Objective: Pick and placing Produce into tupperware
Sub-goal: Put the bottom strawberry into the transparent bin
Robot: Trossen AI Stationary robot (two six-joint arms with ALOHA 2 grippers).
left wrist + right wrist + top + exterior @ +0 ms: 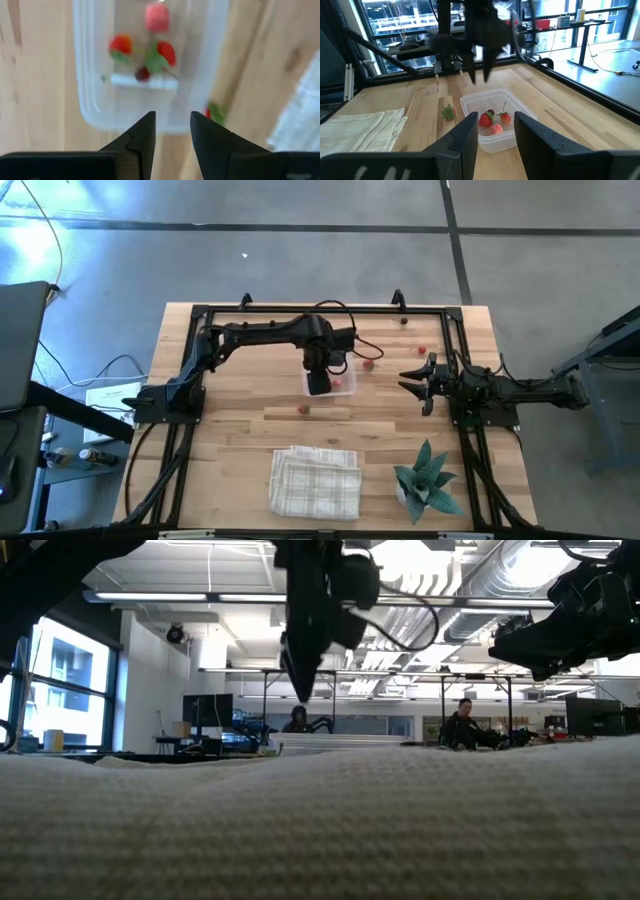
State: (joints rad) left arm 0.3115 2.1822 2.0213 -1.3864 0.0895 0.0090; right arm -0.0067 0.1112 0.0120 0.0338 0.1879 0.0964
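The clear tupperware (95,107) stands on the wooden table (230,395) with several small red produce pieces (166,52) and a dark one (143,74) inside it. My left gripper (172,125) hangs above its near end, pointing down, open, with nothing between its fingers; the high view shows this gripper (319,383) over the tupperware (345,383). One red piece with a green leaf (304,409) lies on the table just outside it. My right gripper (418,388) waits open at the table's right, level, facing the tupperware (492,125).
More red pieces (368,364) (421,350) and a dark one (404,321) lie on the far right part of the table. A folded white checked cloth (315,480) lies near the front edge, with a small green plant (425,480) to its right. People sit in the room behind.
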